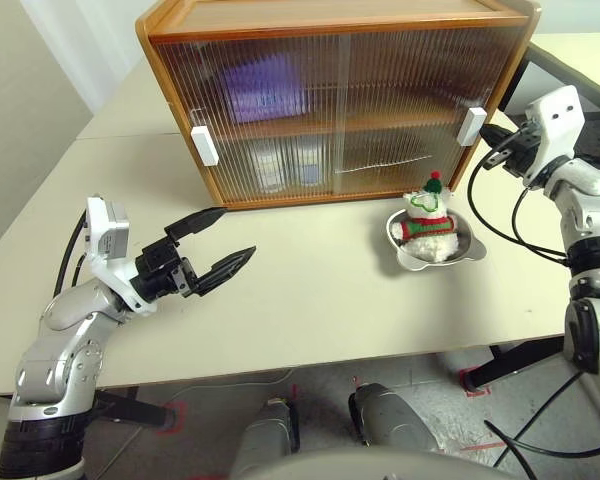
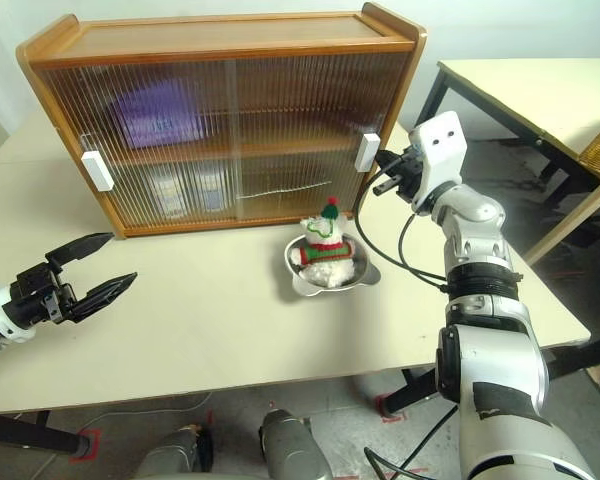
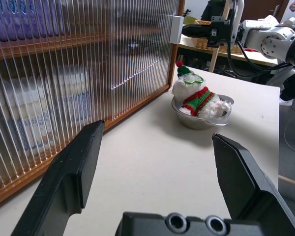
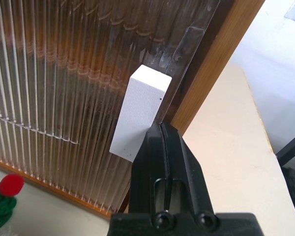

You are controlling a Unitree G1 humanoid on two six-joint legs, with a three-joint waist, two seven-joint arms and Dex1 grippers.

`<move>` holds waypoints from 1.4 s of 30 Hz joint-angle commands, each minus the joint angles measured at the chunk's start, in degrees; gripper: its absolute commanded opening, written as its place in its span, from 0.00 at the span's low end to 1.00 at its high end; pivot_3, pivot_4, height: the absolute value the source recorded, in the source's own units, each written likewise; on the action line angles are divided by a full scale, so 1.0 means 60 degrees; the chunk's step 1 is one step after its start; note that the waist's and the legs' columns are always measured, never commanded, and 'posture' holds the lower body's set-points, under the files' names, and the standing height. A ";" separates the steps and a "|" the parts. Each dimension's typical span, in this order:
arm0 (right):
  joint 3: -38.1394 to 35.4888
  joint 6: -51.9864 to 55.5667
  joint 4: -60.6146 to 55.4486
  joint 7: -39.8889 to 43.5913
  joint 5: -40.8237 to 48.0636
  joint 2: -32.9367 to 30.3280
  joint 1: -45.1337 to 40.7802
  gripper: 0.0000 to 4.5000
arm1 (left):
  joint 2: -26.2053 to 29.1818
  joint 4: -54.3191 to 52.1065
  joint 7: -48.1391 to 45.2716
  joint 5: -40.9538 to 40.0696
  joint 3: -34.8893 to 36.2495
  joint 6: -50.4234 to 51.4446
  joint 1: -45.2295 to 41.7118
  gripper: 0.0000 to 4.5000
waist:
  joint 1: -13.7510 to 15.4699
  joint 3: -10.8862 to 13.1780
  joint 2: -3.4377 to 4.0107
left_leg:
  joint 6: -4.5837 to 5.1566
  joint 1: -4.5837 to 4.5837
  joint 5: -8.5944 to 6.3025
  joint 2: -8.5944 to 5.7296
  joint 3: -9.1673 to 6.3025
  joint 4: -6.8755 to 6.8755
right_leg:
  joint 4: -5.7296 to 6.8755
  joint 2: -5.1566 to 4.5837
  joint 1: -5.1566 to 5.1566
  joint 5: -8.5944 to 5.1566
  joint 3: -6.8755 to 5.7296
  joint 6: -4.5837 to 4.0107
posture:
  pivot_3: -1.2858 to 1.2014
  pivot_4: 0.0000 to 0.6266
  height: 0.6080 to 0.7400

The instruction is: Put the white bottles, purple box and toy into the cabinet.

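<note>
Fingers on my right gripper are pressing flat together, tips sitting right beside the white block handle on the right-hand sliding door of the cabinet; I cannot tell whether they are actually touching it. I am seeing that arm reaching in level from the right edge of the tabletop, near the cabinet's right front corner.

My left gripper is hovering above the tabletop toward its left edge, fingers spread wide with nothing between them, pointing across toward the cabinet front and well apart from everything.

I am looking at the cabinet standing at the back of the tabletop with both ribbed doors drawn across. Through the left door the purple box is showing as a blur on the upper shelf, and the white bottles are showing side by side on the lower shelf beneath it.

I am finding the toy sitting upright in a shiny metal dish on the tabletop, just in front of the cabinet's right half and outside it. The bear's green hat with its red pompom is pointing up, the striped scarf wrapping its middle.
</note>
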 commanded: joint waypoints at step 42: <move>0.0564 0.0502 -0.0397 0.1333 0.0592 0.3281 -0.1345 0.00 | 0.0031 0.0166 -0.0253 0.0241 0.0224 -0.0470 0.0654 1.00 | 0.0185 -0.0002 0.0012 | -0.0048 -0.0004 -0.0009 0.0032 -0.0005 -0.0016 | 0.0057 0.0046 -0.0073 0.0028 0.0010 -0.0071 | 0.46 0.10 1.00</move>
